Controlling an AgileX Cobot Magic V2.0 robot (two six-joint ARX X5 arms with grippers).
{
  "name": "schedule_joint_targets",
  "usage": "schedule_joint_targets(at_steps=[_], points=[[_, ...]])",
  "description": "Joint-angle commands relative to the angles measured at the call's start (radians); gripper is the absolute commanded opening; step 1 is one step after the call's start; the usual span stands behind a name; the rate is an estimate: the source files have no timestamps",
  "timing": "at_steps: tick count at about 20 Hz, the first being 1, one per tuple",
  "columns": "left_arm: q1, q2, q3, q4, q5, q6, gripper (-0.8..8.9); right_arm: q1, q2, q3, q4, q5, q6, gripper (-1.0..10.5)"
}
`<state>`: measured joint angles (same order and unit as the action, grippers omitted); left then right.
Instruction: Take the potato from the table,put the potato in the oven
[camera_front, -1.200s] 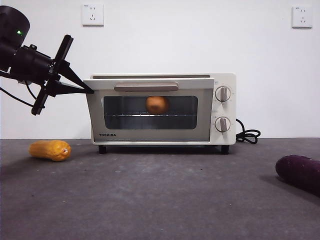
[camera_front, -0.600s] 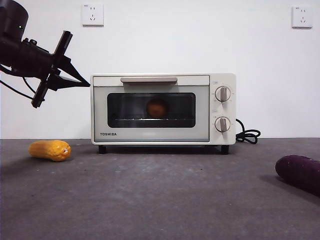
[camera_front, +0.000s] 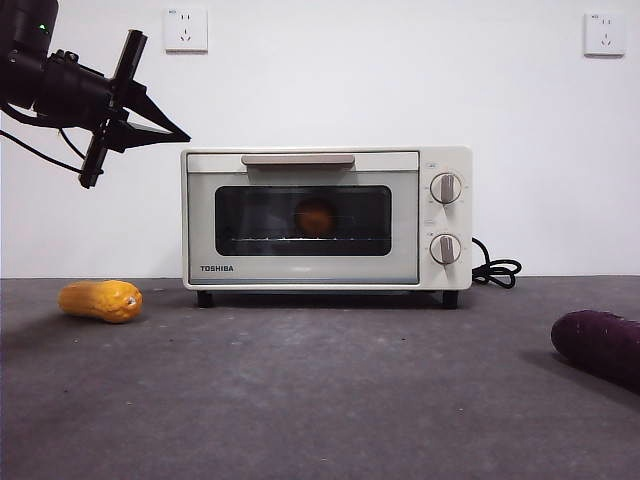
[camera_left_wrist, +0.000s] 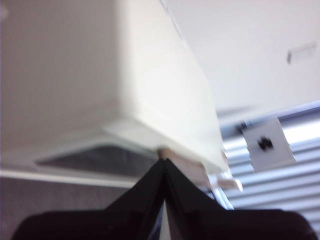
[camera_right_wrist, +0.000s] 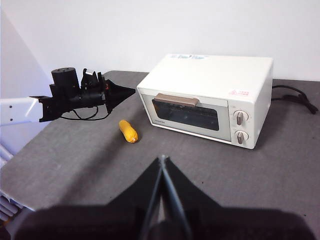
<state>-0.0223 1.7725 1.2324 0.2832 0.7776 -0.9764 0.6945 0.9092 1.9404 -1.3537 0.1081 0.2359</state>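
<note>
The potato rests on the rack inside the oven, dim behind the dark glass of the closed door. In the right wrist view the oven stands on the table with its door closed, and the potato cannot be made out. My left gripper hangs shut and empty just above and left of the oven's top left corner. Its own view shows its tip close to the oven's cream edge. From the right wrist view it points at the oven's left side. My right gripper is shut, high above the table's front.
An elongated yellow-orange vegetable lies left of the oven on the table, also seen from the right wrist as a yellow vegetable. A dark purple vegetable lies at the front right. The black cord coils at the oven's right.
The oven door has gone from slightly ajar to fully closed. My left gripper has lifted up and away from the door's top left corner.
</note>
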Motion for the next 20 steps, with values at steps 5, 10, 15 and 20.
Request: schedule_joint_targets(at_steps=[5,10,15,20], points=[[-0.015,-0.058,-0.002,-0.135,0.116,0.143,-0.06,0.001,0.004,-0.009,-0.024,0.018,-0.004,0.0],[-0.023,-0.2,-0.002,-0.336,0.113,0.346,-0.06,0.001,0.011,-0.009,-0.024,0.061,-0.004,0.0],[-0.022,-0.388,-0.002,-0.515,0.113,0.501,-0.05,0.001,0.018,-0.009,-0.024,0.088,-0.004,0.0],[-0.015,-0.552,-0.001,-0.573,0.113,0.509,-0.04,0.001,0.026,-0.009,-0.024,0.13,-0.004,0.0]])
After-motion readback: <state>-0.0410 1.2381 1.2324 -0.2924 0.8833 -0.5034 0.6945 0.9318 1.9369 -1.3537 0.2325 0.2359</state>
